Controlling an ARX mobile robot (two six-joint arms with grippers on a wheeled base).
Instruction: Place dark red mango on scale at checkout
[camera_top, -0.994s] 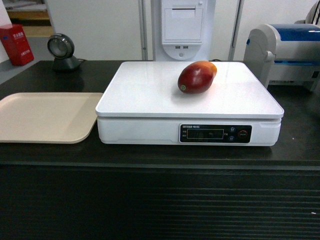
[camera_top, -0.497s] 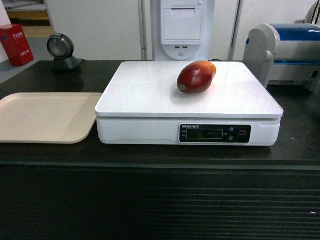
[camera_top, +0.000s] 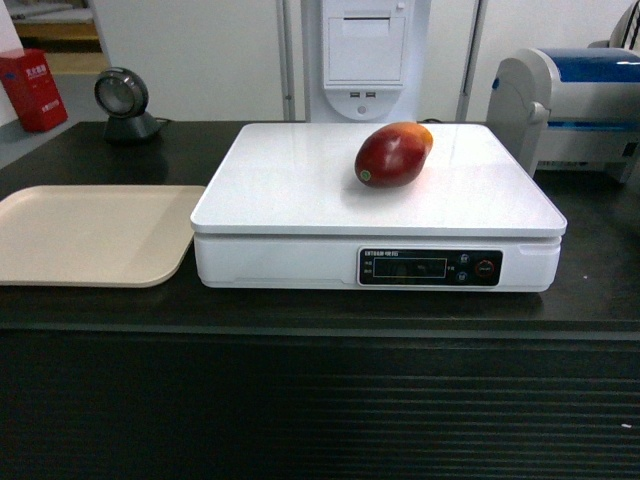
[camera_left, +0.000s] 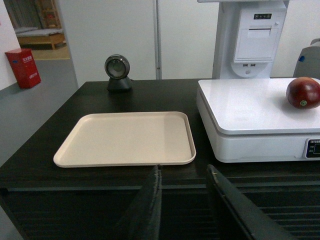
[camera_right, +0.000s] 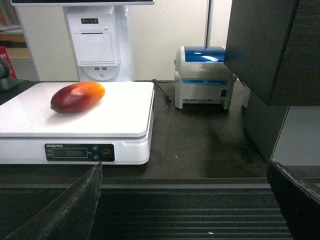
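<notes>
Dark red mango (camera_top: 394, 154) atop scale (camera_top: 300, 190)

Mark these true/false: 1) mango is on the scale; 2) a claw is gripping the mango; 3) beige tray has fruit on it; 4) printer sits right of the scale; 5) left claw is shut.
1) True: the dark red mango lies on the scale.
2) False: no claw touches it.
3) False: the beige tray shows nothing on it.
4) True: the printer stands to its right in the head view.
5) False: the left claw is open; so is the right claw.
</notes>
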